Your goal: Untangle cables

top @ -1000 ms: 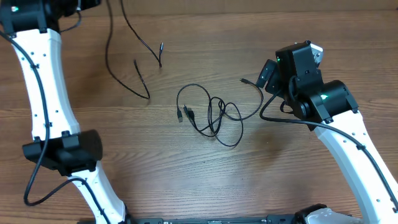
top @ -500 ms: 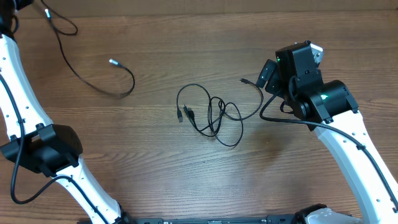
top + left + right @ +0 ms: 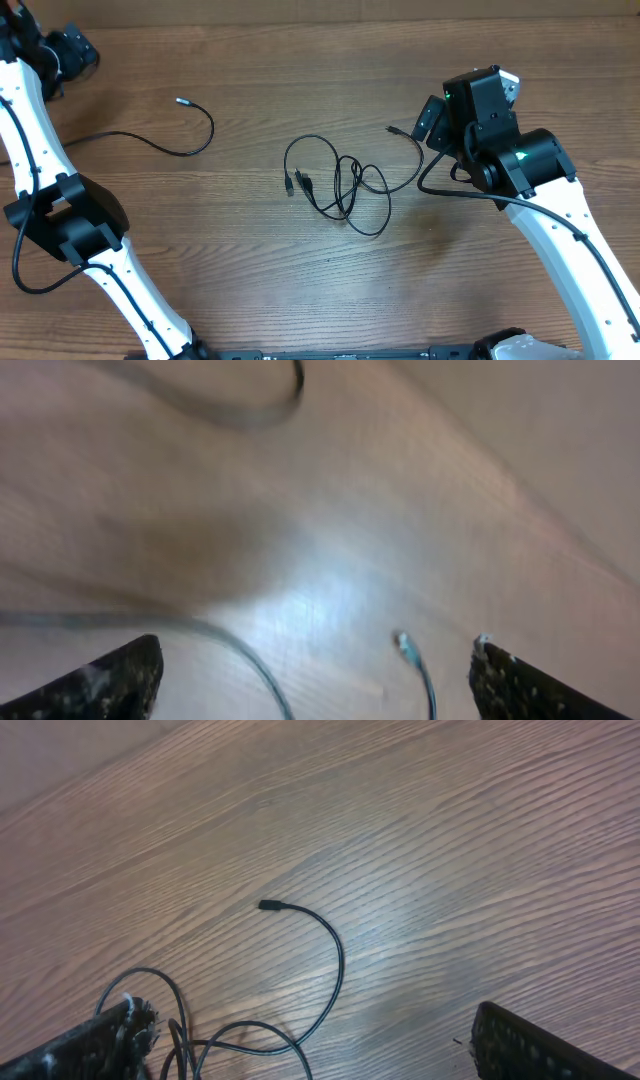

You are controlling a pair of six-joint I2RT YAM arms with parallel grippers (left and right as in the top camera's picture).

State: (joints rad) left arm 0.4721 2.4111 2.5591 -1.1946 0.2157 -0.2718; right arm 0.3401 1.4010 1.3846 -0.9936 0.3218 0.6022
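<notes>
A knot of thin black cables (image 3: pixel 345 186) lies in the middle of the wooden table, with plug ends at its left and one strand curling to a plug at the right (image 3: pixel 268 905). A separate loose cable (image 3: pixel 160 145) lies flat at the left, its silver tip (image 3: pixel 181 99) pointing left. My left gripper (image 3: pixel 70 52) is at the far left corner, open, with nothing between its fingers (image 3: pixel 110 678); blurred strands and a plug tip (image 3: pixel 403 644) lie on the table below it. My right gripper (image 3: pixel 430 118) hovers open just right of the knot, its fingers (image 3: pixel 545 1048) apart and empty.
The white left arm (image 3: pixel 60 220) runs down the left edge, with its own thicker black wire. The right arm (image 3: pixel 540 200) fills the right side. The table's far edge (image 3: pixel 300 20) runs along the top.
My left gripper has opened and let go of the loose cable, which now lies flat on the table at the left. The left arm swung further left. The right arm has not moved.
</notes>
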